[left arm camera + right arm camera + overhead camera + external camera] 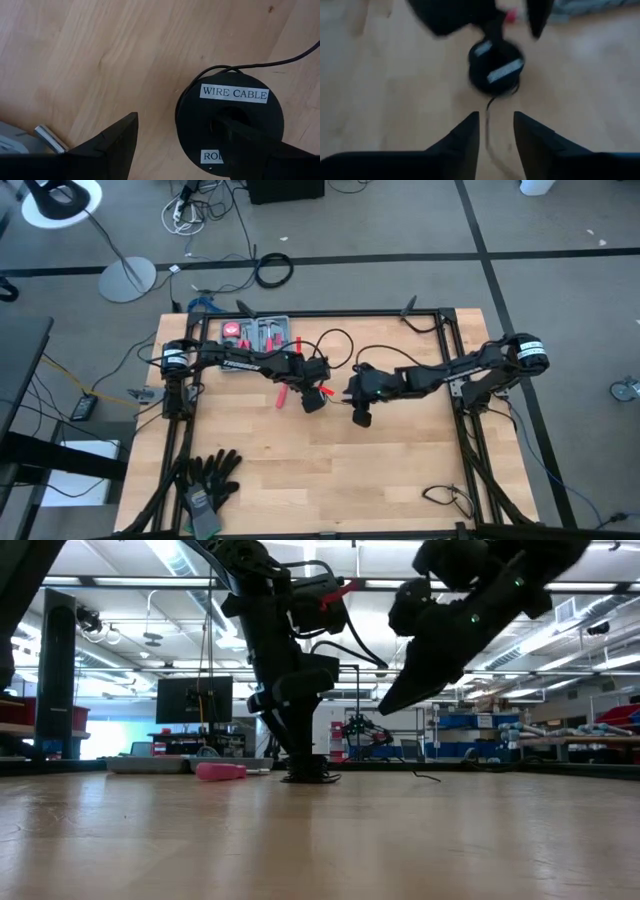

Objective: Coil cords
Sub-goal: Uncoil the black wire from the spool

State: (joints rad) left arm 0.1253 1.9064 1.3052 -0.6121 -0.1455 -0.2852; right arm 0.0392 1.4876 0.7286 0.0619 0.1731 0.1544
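A black spool (230, 107) labelled "WIRE CABLE" lies flat on the wooden table near its middle. The thin black cord (280, 61) leaves the spool's rim and runs off in a single strand toward my right gripper. My left gripper (180, 118) stands open over the spool (312, 398). My right gripper (496, 117) hangs open just right of it (360, 418), lifted off the table (395, 705). A stretch of cord (487, 107) lies on the table below the gap between its fingers; I see no touch. My left gripper has one finger (250, 145) down in the spool's centre hole (225, 114). The other finger (117, 142) stands outside the rim, apart from it, over bare wood. The fingers come from above, slanting. The spool lies flat on the table.
A grey tray (255, 332) of red-handled tools sits at the far left. A red-handled tool (282, 395) lies beside the left gripper. Black gloves (205, 480) lie at the near left corner, and a small cord tangle (445, 498) at the near right. A black frame (450, 330) rims the table.
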